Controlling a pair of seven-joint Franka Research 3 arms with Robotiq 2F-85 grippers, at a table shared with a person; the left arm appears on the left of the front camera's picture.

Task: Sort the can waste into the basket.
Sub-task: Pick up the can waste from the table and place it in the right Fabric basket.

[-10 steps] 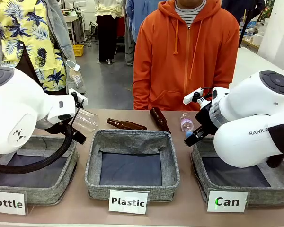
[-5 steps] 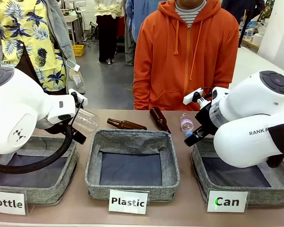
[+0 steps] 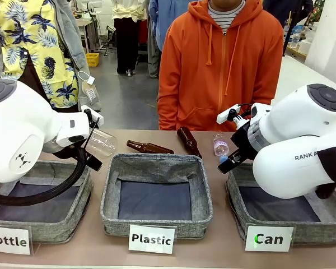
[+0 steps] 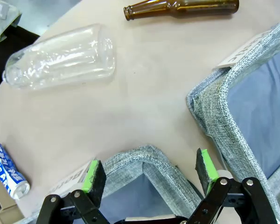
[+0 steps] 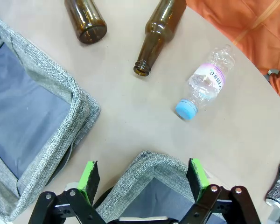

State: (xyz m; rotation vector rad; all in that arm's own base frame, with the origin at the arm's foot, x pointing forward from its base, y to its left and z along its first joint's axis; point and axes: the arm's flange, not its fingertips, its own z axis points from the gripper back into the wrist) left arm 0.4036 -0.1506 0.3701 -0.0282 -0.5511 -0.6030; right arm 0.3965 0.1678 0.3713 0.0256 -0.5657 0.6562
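– cans first: where are they?
– the blue can (image 4: 8, 170) lies on its side on the tabletop (image 4: 144, 102), near the edge and just outside the bottle basket (image 4: 130, 158). the black can (image 5: 277, 184) lies near the tabletop's rim, past the corner of the basket (image 3: 311, 234) marked "can". neither is in that basket yet.
– and the grippers?
– the left gripper (image 4: 149, 169) is spread wide with nothing in it, over the bottle basket's corner. the right gripper (image 5: 142, 177) is the same, fingers wide apart and empty, over a corner of the basket marked "can".
– how would the cans handle?
– light, i'd say, and thin-walled, so a hard squeeze likely crumples them. the metal is smooth and so probably slippery, and lying down they can roll away from a pad that arrives off-centre.
– where to hold?
– across the middle of the barrel, a pad on each round side, gentle pressure. the black can is nearer the right gripper. the blue one suits the left, but it has the whole tabletop to cross to reach the basket.
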